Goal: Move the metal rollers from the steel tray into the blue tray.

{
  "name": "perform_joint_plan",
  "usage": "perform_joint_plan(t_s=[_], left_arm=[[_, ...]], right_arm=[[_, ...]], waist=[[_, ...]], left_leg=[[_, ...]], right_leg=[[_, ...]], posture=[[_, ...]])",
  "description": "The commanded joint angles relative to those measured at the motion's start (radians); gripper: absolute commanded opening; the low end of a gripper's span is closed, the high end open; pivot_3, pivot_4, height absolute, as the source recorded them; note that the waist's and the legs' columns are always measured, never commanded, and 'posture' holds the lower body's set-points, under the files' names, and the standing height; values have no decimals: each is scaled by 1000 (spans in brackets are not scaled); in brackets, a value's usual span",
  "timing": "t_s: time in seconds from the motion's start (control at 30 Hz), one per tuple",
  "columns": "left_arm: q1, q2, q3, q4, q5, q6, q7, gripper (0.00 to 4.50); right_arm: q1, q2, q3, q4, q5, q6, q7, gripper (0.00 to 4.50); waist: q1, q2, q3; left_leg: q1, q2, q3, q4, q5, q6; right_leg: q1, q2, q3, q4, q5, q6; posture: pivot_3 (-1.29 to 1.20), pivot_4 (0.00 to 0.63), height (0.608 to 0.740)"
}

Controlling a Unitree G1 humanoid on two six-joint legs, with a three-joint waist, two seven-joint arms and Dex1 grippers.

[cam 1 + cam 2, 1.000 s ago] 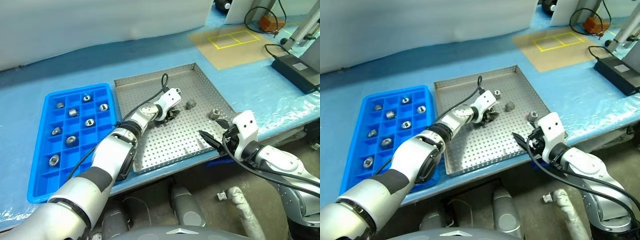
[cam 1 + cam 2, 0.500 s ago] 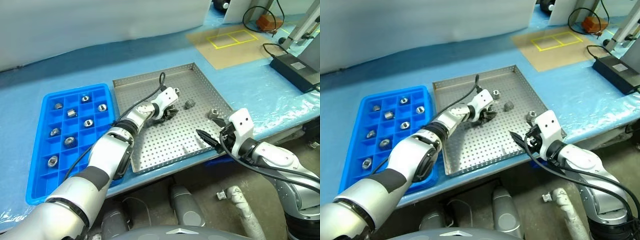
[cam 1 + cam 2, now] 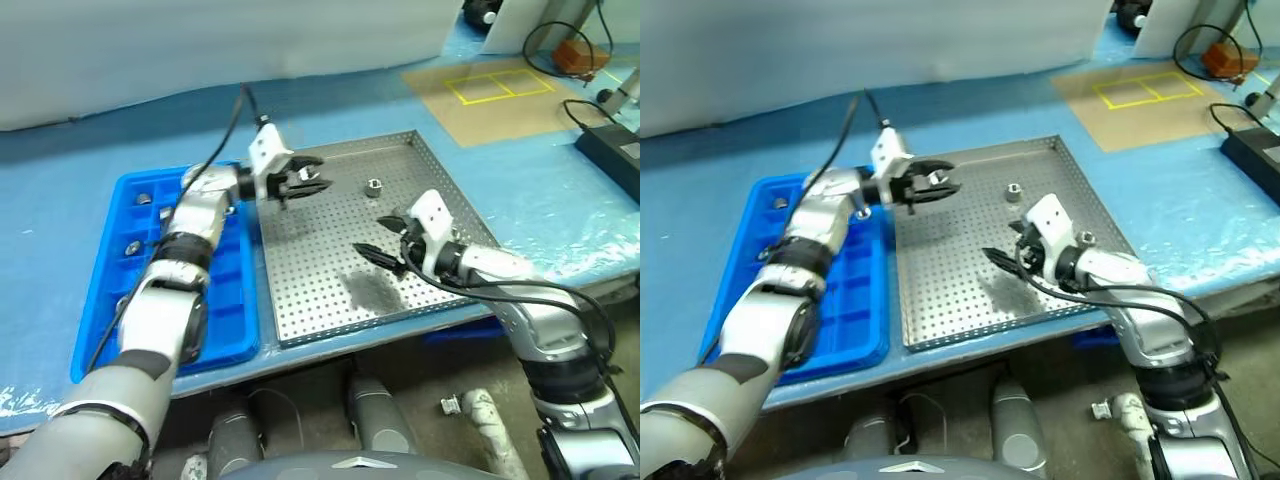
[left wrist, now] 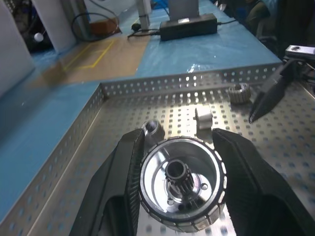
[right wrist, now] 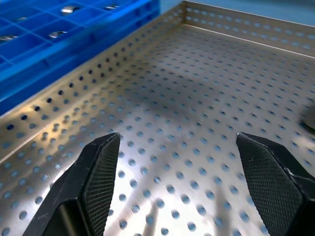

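My left gripper (image 3: 305, 186) hangs above the left edge of the steel tray (image 3: 320, 285), pointing across it, beside the blue tray (image 3: 228, 300). It is shut on a round metal roller (image 4: 181, 189) with a toothed hub. Loose rollers lie on the perforated floor past it: one (image 4: 153, 129) close by, another (image 4: 203, 118), and a third (image 4: 239, 92) near the far rim. My right gripper (image 3: 376, 238) is open and empty, low over the middle of the steel tray (image 5: 197, 98). The blue tray holds several rollers (image 3: 133, 247) in its compartments.
A brown mat with yellow tape squares (image 3: 500, 95) lies beyond the steel tray. At the right edge of the blue table cover sits a black box with cables (image 3: 615, 150). The table's front edge runs just below both trays.
My left gripper has lifted off the tray floor with the roller and swung left toward the blue tray. The right gripper moved in over the steel tray. The camera view has shifted.
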Motion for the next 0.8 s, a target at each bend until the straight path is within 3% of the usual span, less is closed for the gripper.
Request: perform_joint_plan(t_s=[0.03, 0.2, 0.33, 0.57, 0.8], left_arm=[[148, 131, 44, -318, -86, 178, -11, 1846], [434, 311, 178, -731, -226, 436, 51, 1846], [587, 391, 258, -919, -310, 565, 109, 1846], [867, 440, 291, -1116, -364, 631, 143, 1846], [951, 420, 254, -1089, -341, 586, 191, 1846]], right_arm=[[-98, 41, 66, 104, -23, -91, 81, 3865], [-211, 97, 134, 265, -57, -176, 187, 3865], [-259, 131, 161, 351, -78, -224, 241, 3865], [-296, 172, 180, 426, -103, -266, 303, 3865], [-296, 166, 164, 365, -43, -206, 395, 3865]], waist=[[42, 0, 1], [150, 2, 2], [225, 2, 2], [248, 2, 2], [249, 1, 2]], left_leg=[[0, 2, 0, 0, 1, -2], [3, 10, 2, -8, 6, -16], [7, 10, 3, -14, 9, -21], [15, 12, 2, -18, 12, -28], [18, 13, 1, -36, 20, -40]], right_leg=[[0, 1, 0, 1, 0, 0], [-2, 3, -2, 3, -1, -2], [1, 4, -2, 4, -3, -5], [-1, 4, 0, 18, -10, 1], [-6, 8, -2, 20, -11, 3]], posture=[[-99, 150, 740], [33, 150, 740], [110, 150, 740], [180, 150, 740], [186, 150, 740]])
